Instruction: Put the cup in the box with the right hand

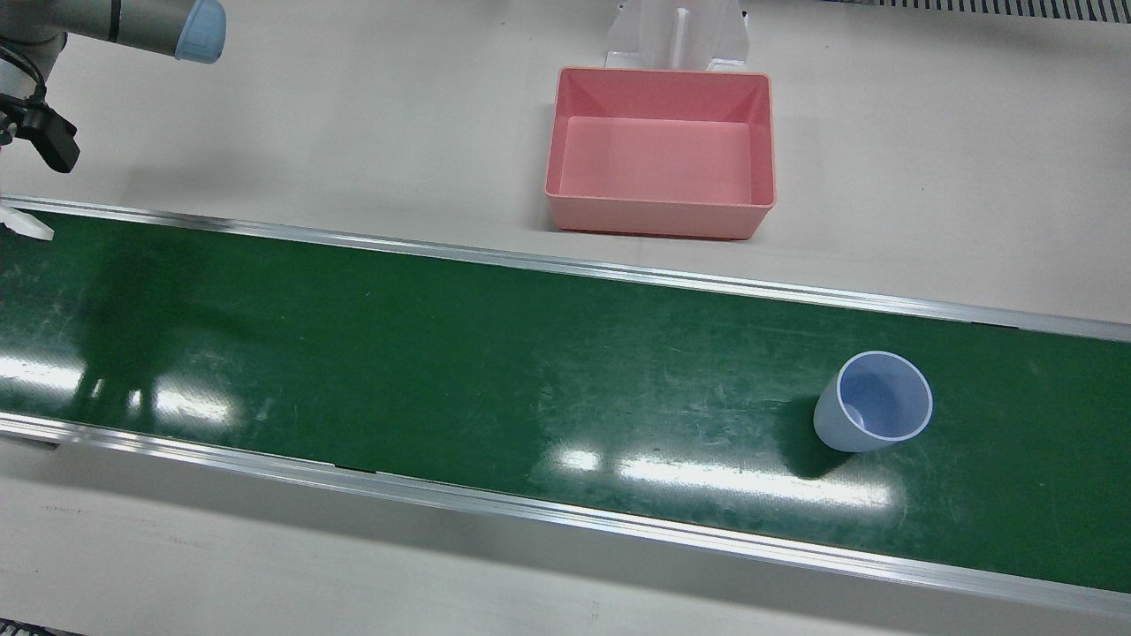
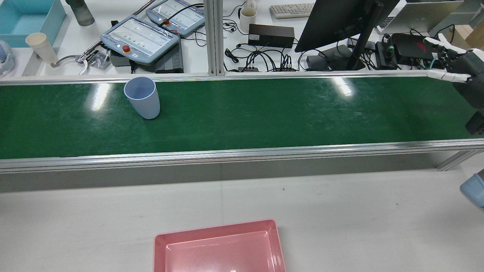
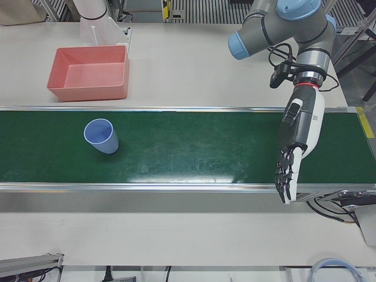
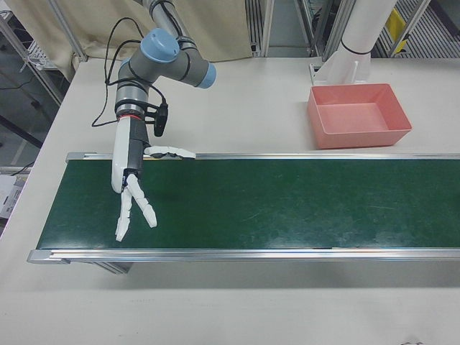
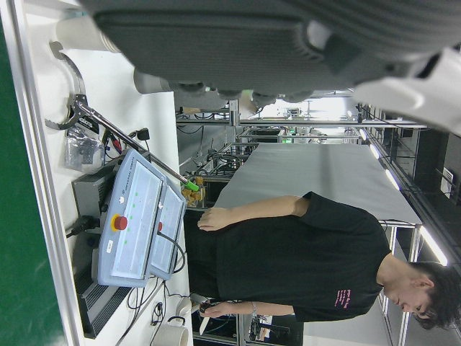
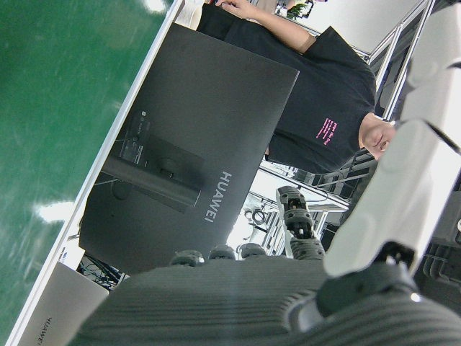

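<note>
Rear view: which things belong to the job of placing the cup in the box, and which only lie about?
Job: blue cup, pink box, right robot hand, green belt under the cup.
Lying about: paper cups, two teach pendants, white mug, keyboard, monitor, blue bin.

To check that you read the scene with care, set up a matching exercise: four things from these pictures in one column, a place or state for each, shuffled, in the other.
Things:
1. cup
2. box
3. right hand
4. left hand

Places or states:
A. empty, on the white table
B. open, over the belt's end, far from the cup
C. upright on the green belt
D. open, at the belt's other end

Pairs: 1-C, 2-A, 3-B, 4-D
</note>
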You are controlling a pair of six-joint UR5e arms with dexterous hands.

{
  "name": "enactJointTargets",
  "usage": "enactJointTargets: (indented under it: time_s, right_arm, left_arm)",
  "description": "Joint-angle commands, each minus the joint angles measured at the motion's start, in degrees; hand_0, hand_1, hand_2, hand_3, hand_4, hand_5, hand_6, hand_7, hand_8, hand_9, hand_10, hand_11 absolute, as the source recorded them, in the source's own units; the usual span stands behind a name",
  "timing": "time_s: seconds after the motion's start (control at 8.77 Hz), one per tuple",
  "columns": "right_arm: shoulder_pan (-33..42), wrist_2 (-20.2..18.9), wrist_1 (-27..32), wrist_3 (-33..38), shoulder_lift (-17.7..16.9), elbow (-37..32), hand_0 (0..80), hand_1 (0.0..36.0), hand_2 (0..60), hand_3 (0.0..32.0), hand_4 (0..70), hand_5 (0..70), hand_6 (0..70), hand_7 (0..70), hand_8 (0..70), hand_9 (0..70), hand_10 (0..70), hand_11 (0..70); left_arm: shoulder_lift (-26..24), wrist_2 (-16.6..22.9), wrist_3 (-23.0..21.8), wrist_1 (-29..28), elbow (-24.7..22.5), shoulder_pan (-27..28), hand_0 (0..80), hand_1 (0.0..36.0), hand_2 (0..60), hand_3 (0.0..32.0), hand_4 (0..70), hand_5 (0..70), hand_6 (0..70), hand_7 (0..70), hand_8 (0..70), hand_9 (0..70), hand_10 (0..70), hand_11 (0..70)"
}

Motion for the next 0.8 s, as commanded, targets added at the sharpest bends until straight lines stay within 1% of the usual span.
enactJointTargets:
  time_s: [0.0, 0.34, 0.68]
  right_arm:
    - [-0.71, 0.0, 0.06, 0.08, -1.28, -0.06, 43.1, 13.8, 13.2, 0.0, 0.0, 3.8, 1.0, 0.0, 1.1, 0.0, 0.0, 0.0]
    - [-1.59, 0.0, 0.06, 0.08, -1.19, -0.67, 41.2, 12.9, 13.9, 0.0, 0.0, 3.5, 0.9, 0.0, 1.1, 0.2, 0.0, 0.0]
    - [-2.73, 0.26, 0.15, 0.08, -0.75, -2.34, 41.1, 12.9, 14.2, 0.0, 0.0, 3.5, 1.1, 0.0, 1.2, 0.3, 0.0, 0.0]
  left_arm:
    - [0.0, 0.0, 0.0, 0.0, 0.08, 0.0, 0.0, 0.0, 0.0, 0.0, 0.0, 0.0, 0.0, 0.0, 0.0, 0.0, 0.0, 0.0]
    - [0.0, 0.0, 0.0, 0.0, 0.08, 0.0, 0.0, 0.0, 0.0, 0.0, 0.0, 0.0, 0.0, 0.0, 0.0, 0.0, 0.0, 0.0]
    - [0.0, 0.0, 0.0, 0.0, 0.08, 0.0, 0.0, 0.0, 0.0, 0.0, 0.0, 0.0, 0.0, 0.0, 0.0, 0.0, 0.0, 0.0]
